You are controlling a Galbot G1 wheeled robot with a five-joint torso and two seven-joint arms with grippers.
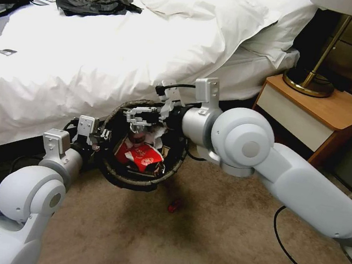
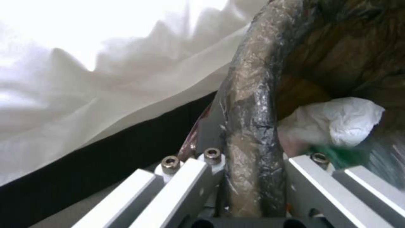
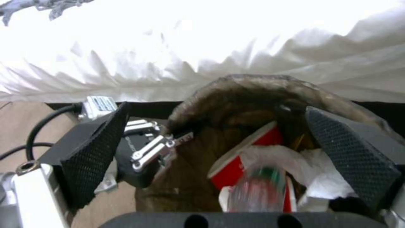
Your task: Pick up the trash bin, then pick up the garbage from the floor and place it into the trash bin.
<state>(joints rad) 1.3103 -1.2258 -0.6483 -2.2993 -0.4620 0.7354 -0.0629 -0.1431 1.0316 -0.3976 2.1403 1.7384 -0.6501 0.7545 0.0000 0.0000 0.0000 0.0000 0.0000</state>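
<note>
The small round trash bin (image 1: 138,179), lined with a dark brown-black plastic bag folded over its rim, is held clear of the beige short-pile carpet floor (image 1: 211,252), just beside the white-draped bed (image 1: 107,60). Its rim is pinched on the robot's left side by the left gripper (image 1: 101,135), whose silver fingers (image 2: 185,186) are seen in the left wrist view closed on either side of the bagged lip. Inside are noted a red-and-white crumpled wrapper (image 1: 139,155), a white tissue (image 3: 320,177) and a small green-capped clear plastic bottle (image 3: 259,190), the last blurred just below the right gripper (image 3: 219,155), whose black textured pads (image 3: 97,148) stand wide apart and hold nothing. The bottle is judged to be dropping or just released. A single-sided grip on slick liner film is assessed as the main risk: the bag could slide over the plastic and the bin could tilt or fall, spilling its contents. A small red scrap (image 1: 175,204) lies on the carpet near the bin. The bin's wall is hidden by the liner and the arms; the contents beneath the top layer cannot be made out.
</note>
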